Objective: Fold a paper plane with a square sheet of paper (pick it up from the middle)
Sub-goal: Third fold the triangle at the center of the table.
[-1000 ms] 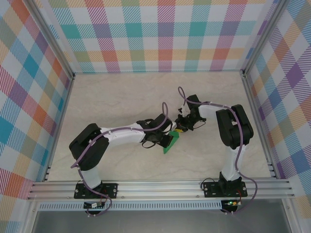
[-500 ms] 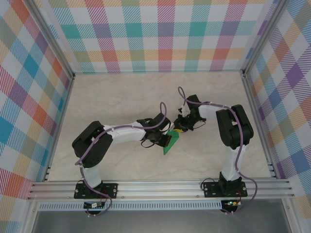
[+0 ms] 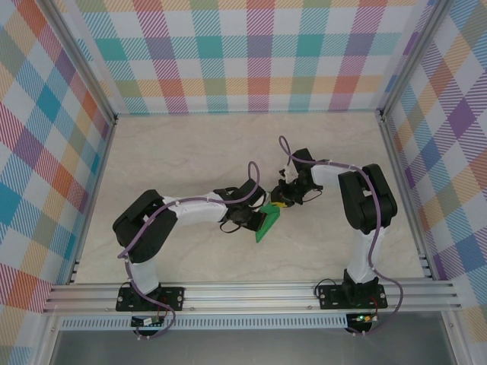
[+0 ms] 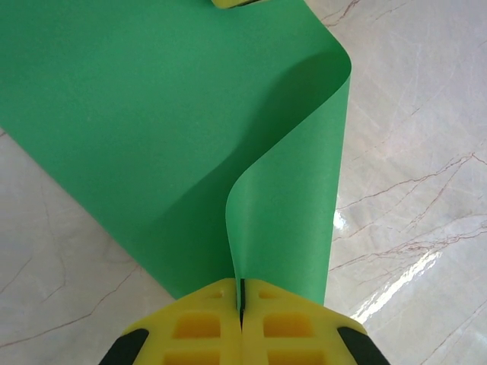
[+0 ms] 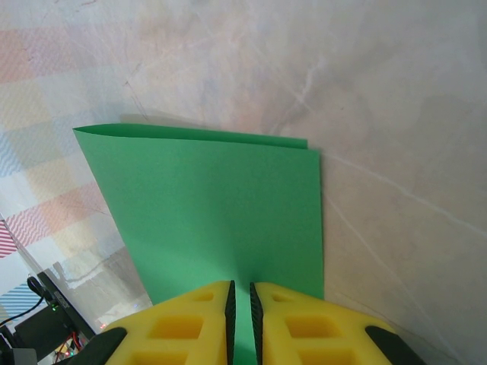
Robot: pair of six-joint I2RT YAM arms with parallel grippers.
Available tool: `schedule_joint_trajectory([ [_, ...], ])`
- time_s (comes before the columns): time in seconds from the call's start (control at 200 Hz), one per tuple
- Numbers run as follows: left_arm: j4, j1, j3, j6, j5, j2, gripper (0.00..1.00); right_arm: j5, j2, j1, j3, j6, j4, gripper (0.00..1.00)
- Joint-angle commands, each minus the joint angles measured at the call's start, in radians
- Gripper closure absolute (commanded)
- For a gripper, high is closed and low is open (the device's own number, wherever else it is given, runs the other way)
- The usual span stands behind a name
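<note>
The square sheet of paper (image 3: 266,225) is bright green and lies mid-table between both arms. In the left wrist view one edge of the sheet (image 4: 152,114) curls up from the marble into my left gripper (image 4: 242,295), which is shut on that edge. The rest lies flat, and a yellow fingertip (image 4: 228,2) of the right gripper rests at its far edge. My right gripper (image 5: 241,304) stands over the sheet (image 5: 221,205) with only a thin slit between its pads, green showing through. In the overhead view the left gripper (image 3: 257,217) and right gripper (image 3: 280,204) meet at the sheet.
The marble tabletop (image 3: 190,152) stretches around the sheet. Plaid walls (image 3: 251,53) close the back and both sides. An aluminium rail (image 3: 251,293) with both arm bases runs along the near edge.
The left arm has shifted a little and the green flap it holds stands slightly lower and shows more. The right arm has stayed where it was.
</note>
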Motion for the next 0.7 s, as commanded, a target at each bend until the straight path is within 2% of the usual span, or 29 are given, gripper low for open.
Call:
schedule_joint_trajectory([
  [0.0,-0.001,0.007,0.001,-0.003,-0.035,-0.004,0.95,0.053,0.011,0.009,-0.04,-0.004,-0.045,0.83],
  [0.3,0.058,0.009,-0.006,0.001,-0.006,0.015,0.94,0.057,0.009,0.009,-0.052,0.002,-0.037,0.82],
  [0.695,0.046,0.01,-0.037,-0.032,0.027,0.0,0.93,0.065,0.009,0.009,-0.059,0.002,-0.035,0.81],
])
